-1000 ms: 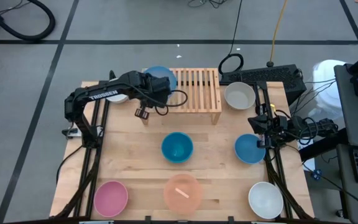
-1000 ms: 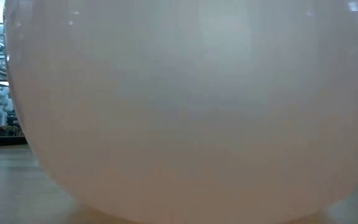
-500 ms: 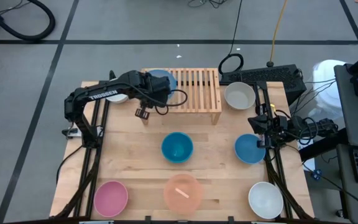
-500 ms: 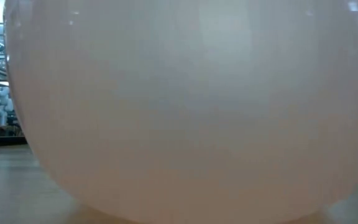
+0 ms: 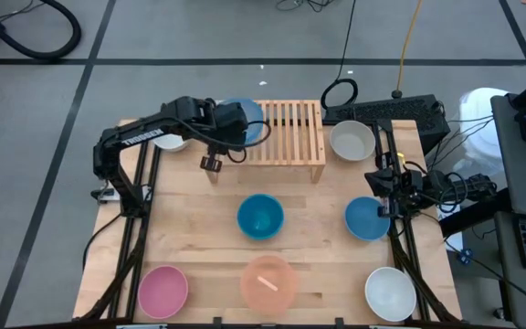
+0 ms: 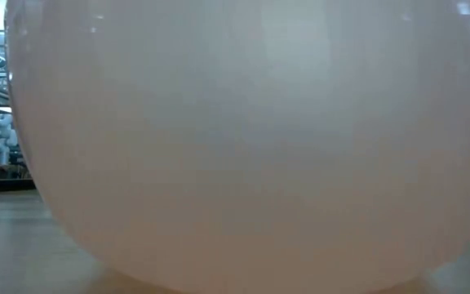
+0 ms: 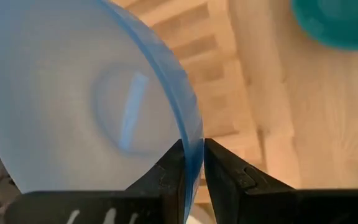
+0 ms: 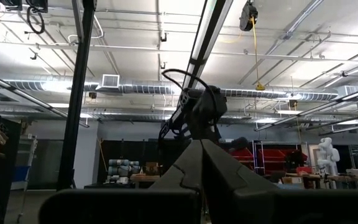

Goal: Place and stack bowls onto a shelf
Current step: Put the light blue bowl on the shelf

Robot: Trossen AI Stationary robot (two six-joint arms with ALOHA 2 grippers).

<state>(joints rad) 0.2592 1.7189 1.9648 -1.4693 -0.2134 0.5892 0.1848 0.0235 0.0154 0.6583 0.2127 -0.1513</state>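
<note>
While the left gripper (image 7: 192,163) hangs over the shelf's (image 5: 286,137) left end, I see its fingers parted just a crack, the light blue bowl's (image 5: 243,121) rim sitting in the gap between them. A second ago the grip was tighter on that rim; now it has eased, and the arm has risen slightly. That reads to me as the release: the bowl looks seated on the slats at the shelf's left end, though I can't tell if the fingers are quite clear of the rim yet.

The right gripper (image 8: 201,149) is parked off the shelf's right side, pinched shut on nothing, pointing up at the ceiling.

Left to collect, all in front of or beside the shelf: the teal bowl (image 5: 260,217), the blue bowl (image 5: 367,218), three white bowls (image 5: 352,140) (image 5: 390,292), the pink bowl (image 5: 163,291), and the peach bowl (image 5: 268,282), which fills the low view. So it's one bowl shelved, by my judgement, with most of the job ahead.
</note>
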